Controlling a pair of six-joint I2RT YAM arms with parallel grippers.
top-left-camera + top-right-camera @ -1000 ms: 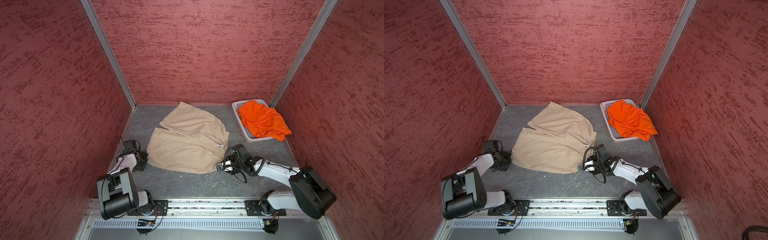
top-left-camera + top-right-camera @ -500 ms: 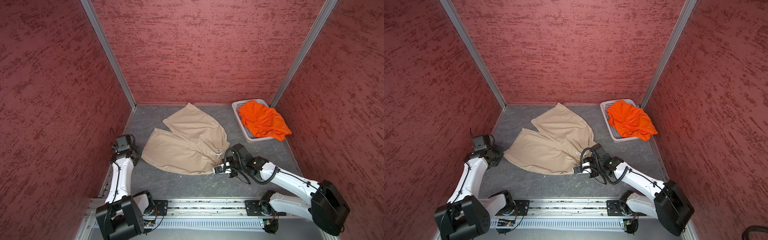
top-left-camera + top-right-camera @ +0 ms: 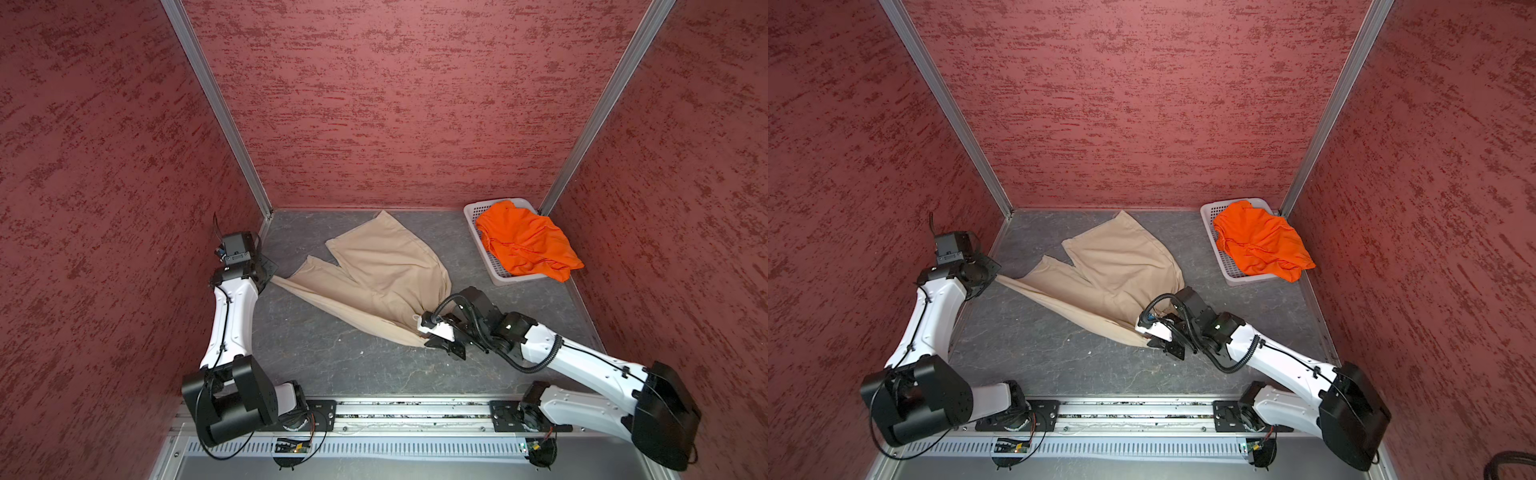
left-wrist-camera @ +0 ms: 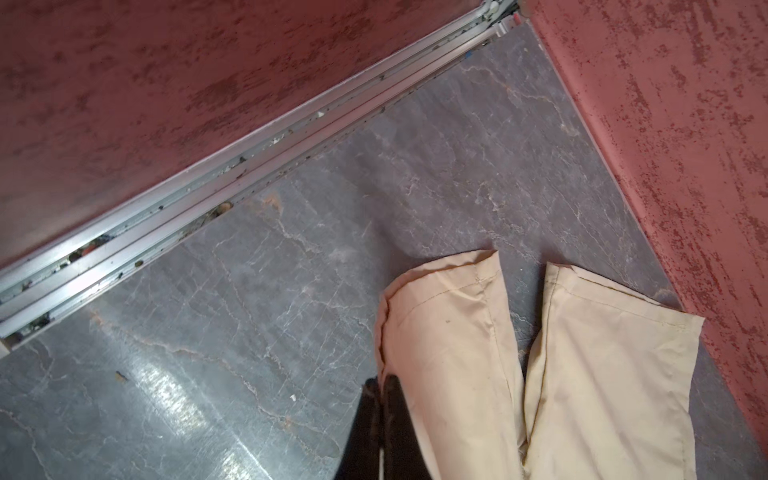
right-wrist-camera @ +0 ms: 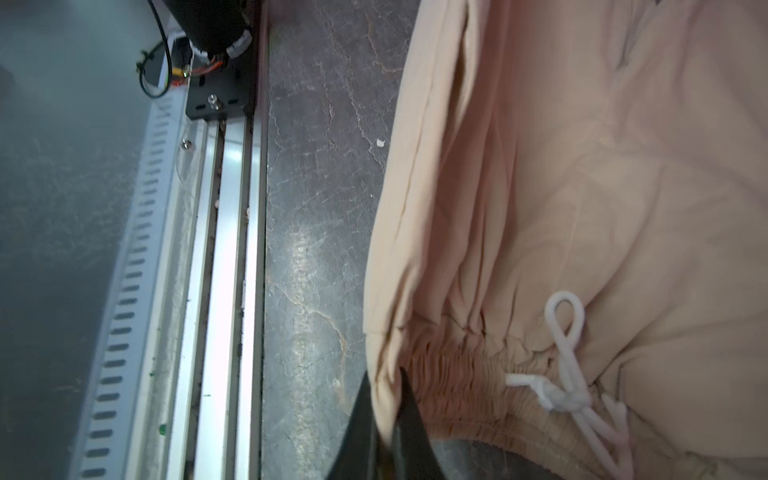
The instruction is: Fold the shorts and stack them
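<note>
**Left gripper** (image 3: 271, 277): jaws closed on a leg-hem corner of the beige shorts (image 3: 382, 282). It sits at centre left in both top views, close to the left wall (image 3: 124, 208), with little room on that side. In the left wrist view the black fingers (image 4: 401, 424) are pressed together on the cloth edge.

**Right gripper** (image 3: 424, 340): jaws closed on the waistband end of the same pair, at lower centre in both top views. In the right wrist view the fingers (image 5: 411, 428) clamp the gathered elastic edge. The white drawstring (image 5: 565, 353) lies just beside them.

**Beige shorts:** the near edge sags in a shallow curve from one gripper to the other. The rest drapes onto the grey floor (image 3: 332, 365) toward the upper centre of the frame. The two legs are split apart, and the far leg's tip lies at the foot of the back wall (image 3: 395, 124).

**Open room:** bare floor lies between the near edge and the rail (image 3: 407, 411) along the bottom of the frame. There is also bare floor between the beige shorts and the basket (image 3: 496, 272).

**Surroundings:** the orange shorts (image 3: 523, 245) are heaped in the white basket at right of centre, in the rear corner beside the right wall (image 3: 665, 208). They spill over its near right rim. The basket is well apart from both grippers.
</note>
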